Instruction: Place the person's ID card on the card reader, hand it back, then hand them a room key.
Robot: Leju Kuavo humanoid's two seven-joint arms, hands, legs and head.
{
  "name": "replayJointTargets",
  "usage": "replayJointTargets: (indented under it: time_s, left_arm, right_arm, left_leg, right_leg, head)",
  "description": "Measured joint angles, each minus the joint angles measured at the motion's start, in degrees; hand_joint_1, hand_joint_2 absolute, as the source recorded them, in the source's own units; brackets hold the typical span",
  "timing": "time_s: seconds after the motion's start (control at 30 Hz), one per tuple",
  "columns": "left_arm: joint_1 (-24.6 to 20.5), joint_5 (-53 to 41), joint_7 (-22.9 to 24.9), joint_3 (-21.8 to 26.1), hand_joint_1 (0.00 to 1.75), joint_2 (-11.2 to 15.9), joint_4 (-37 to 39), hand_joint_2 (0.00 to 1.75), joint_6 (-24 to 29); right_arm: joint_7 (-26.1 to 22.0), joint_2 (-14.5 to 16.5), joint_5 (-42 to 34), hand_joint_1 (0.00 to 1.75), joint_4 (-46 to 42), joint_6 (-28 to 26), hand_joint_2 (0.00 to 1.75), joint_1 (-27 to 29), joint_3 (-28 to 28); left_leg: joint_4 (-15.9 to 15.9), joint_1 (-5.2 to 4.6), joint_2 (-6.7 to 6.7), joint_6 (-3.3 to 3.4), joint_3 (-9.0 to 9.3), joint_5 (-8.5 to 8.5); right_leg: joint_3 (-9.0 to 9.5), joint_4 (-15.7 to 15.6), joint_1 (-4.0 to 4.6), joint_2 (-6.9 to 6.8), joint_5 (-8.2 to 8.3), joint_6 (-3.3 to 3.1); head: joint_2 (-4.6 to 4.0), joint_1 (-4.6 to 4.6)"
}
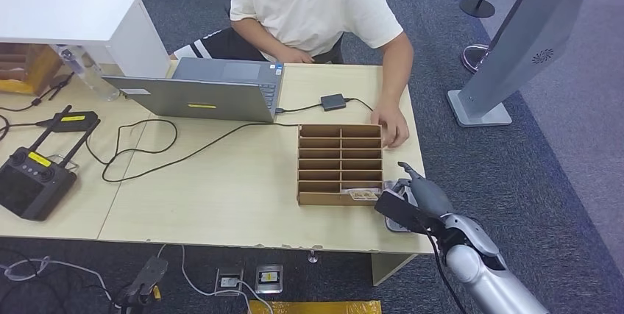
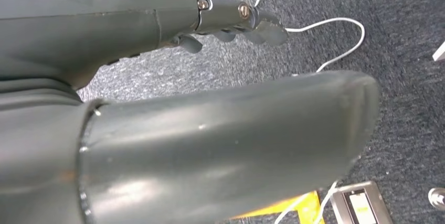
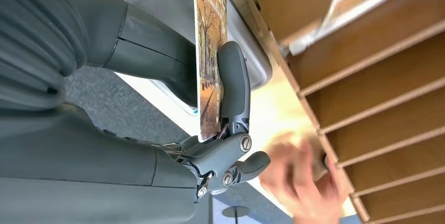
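At the near right corner of the table (image 1: 221,204), my right hand (image 1: 412,200) sits just beside the wooden compartment box (image 1: 341,163), over a grey card reader (image 3: 251,51) that lies against the box's right side. From the right wrist view I can see the hand pinching a card (image 3: 210,56) on edge between the thick thumb and a dark finger (image 3: 233,85); the card's face carries a printed picture of trees. I think this is the room key rather than the ID, but the print is too skewed for me to be sure. The nearest compartment of the box holds some flat cards or sleeves (image 1: 362,195).

The person (image 1: 309,5) sits at the far side of the table, with one hand (image 1: 390,124) resting at the far right corner of the box. A laptop (image 1: 213,93) stands open to the left of it, and a black controller (image 1: 29,182) lies at the table's left end.

My left hand (image 2: 236,22) hangs over grey carpet, fingers loosely curled and holding nothing.
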Motion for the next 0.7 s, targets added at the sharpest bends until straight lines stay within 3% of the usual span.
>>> replayJointTargets:
  time_s: [0.4, 0.7]
  left_arm:
    - [0.0, 0.46, -0.01, -0.1, 0.0, 0.02, 0.0, 0.0, 0.08]
    - [-0.47, 0.16, -0.01, -0.22, 0.0, 0.02, 0.0, 0.0, -0.29]
  right_arm:
    - [0.84, 0.06, -4.72, 1.75, -0.09, -2.05, 1.75, -0.28, -4.35]
    - [1.93, -0.11, -1.85, 1.75, -1.28, -1.27, 1.75, -0.31, -5.92]
  left_leg:
    - [0.0, 0.0, 0.0, 0.0, 0.0, 0.0]
    - [0.0, 0.0, 0.03, 0.0, 0.02, 0.0]
  right_leg:
    - [0.0, 0.0, 0.0, 0.0, 0.0, 0.0]
    - [-0.01, 0.0, 0.0, 0.02, 0.0, 0.0]
  head:
    - [0.0, -0.01]
    - [0.0, -0.01]
